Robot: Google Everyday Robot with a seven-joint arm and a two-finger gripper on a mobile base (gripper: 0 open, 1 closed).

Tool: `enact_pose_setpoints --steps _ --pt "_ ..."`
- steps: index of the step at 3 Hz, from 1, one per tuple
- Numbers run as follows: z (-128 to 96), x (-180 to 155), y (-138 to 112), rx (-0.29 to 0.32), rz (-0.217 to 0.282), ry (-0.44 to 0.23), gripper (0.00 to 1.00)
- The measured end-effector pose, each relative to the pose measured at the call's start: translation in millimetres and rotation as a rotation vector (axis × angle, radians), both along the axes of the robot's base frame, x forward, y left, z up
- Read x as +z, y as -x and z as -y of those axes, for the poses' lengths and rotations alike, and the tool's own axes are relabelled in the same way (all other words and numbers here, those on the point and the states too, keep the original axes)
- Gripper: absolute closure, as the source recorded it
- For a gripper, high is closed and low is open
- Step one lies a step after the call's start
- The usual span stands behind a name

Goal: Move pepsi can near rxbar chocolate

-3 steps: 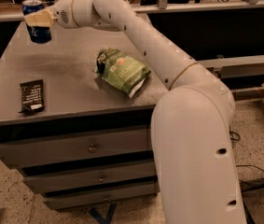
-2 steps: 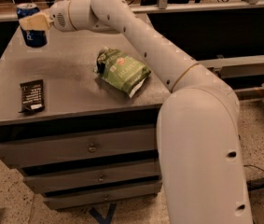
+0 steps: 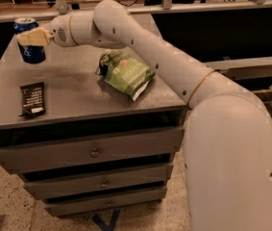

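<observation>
The pepsi can is blue with a silver top and stands upright at the far left of the grey cabinet top. My gripper reaches in from the right and its tan fingers are shut around the can's upper half. I cannot tell whether the can's base touches the surface. The rxbar chocolate is a dark flat wrapper with a white patch. It lies near the front left edge, a short way in front of the can.
A crumpled green snack bag lies in the middle of the top, under my arm. The cabinet has three drawers below. A railing and dark gap run behind the cabinet.
My gripper has carried the pepsi can left and toward the front, closer to the rxbar. The bar and the green bag have not moved.
</observation>
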State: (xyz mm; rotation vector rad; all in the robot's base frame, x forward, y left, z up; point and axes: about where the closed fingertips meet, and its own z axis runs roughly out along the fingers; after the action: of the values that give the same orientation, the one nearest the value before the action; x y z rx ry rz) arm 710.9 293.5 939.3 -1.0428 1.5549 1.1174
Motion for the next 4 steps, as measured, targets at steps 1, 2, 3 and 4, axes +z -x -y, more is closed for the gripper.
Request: enact_pose_setpoints --steps 1,2,3,4 --pt "-0.7 -16.5 17.1 0.031 0.021 0.046 0.85" --pt "-6.7 -29.7 31.5 0.081 0.055 0.081 0.54" --pt "-8.8 -29.7 32.1 0.083 0.052 0.079 0.31" --pt "-11.5 -30.5 33.7 0.087 0.051 0.079 0.08"
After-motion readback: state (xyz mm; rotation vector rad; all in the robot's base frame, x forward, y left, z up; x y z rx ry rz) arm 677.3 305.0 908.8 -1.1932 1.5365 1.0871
